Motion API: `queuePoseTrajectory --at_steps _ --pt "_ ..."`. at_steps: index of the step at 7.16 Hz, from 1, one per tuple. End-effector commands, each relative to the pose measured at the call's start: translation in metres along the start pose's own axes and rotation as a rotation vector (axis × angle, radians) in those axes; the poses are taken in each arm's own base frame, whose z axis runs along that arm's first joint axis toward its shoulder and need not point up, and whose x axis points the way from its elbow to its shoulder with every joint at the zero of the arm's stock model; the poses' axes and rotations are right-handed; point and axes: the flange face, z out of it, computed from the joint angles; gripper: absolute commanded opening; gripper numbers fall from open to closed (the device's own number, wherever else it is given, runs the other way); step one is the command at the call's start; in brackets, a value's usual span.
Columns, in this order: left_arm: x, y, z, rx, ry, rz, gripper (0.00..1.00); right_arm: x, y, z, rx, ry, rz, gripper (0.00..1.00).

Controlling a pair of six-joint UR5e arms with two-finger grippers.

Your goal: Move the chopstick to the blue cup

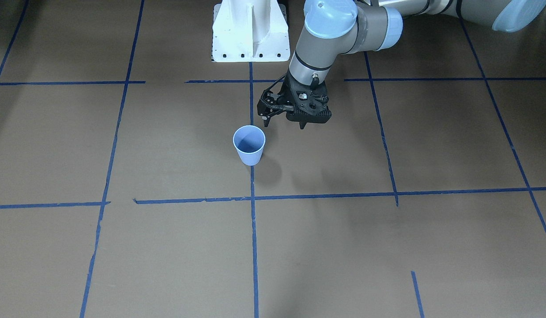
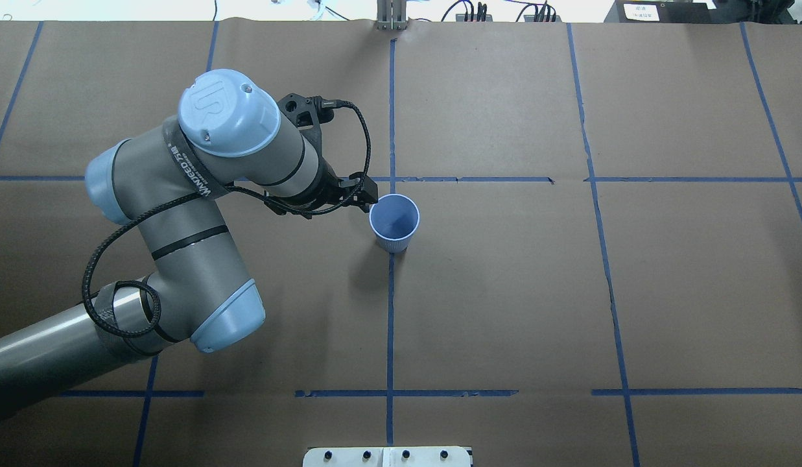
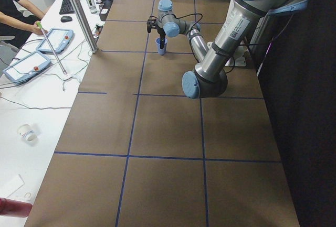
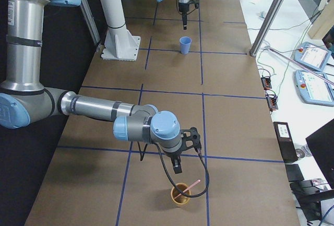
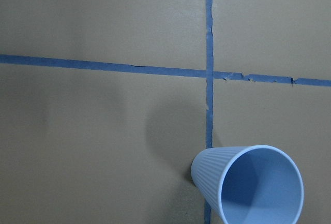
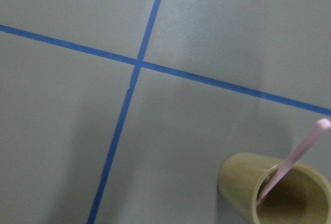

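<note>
Blue cup (image 5: 248,185), rim partly off-frame

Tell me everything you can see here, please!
blue cup: one, light blue, upright on the middle tape line.
chopstick: one, pink, leaning in the yellow cup.
yellow cup: one, tan-yellow, near the table's end on the robot's right.
table: one, brown with blue tape lines.
stand: one, white, at the robot's side of the table.
paper cup: one, white, on the side desk.
left hand: one, black, open, beside the blue cup.
right hand: one, black, above the yellow cup.
</note>
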Motion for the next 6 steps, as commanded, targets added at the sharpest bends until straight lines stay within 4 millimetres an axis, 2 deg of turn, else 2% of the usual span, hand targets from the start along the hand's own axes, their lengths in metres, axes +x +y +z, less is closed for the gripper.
queuePoseTrajectory --at_steps 1,2,3,6 --pt "-0.006 -0.001 0.002 0.001 -0.007 -0.008 1.0 0.048 0.023 0.046 0.116 0.051 0.011 0.99" --pt "-0.006 -0.001 0.002 0.001 -0.007 -0.019 1.0 0.055 0.029 0.053 0.143 0.056 0.071 0.99" --pt "-0.006 -0.002 0.001 0.001 -0.007 -0.027 1.0 0.055 0.027 0.053 0.148 0.063 0.094 0.98" --pt "-0.007 -0.002 0.001 0.003 -0.008 -0.029 1.0 0.057 -0.006 0.041 0.182 0.117 0.068 0.95"
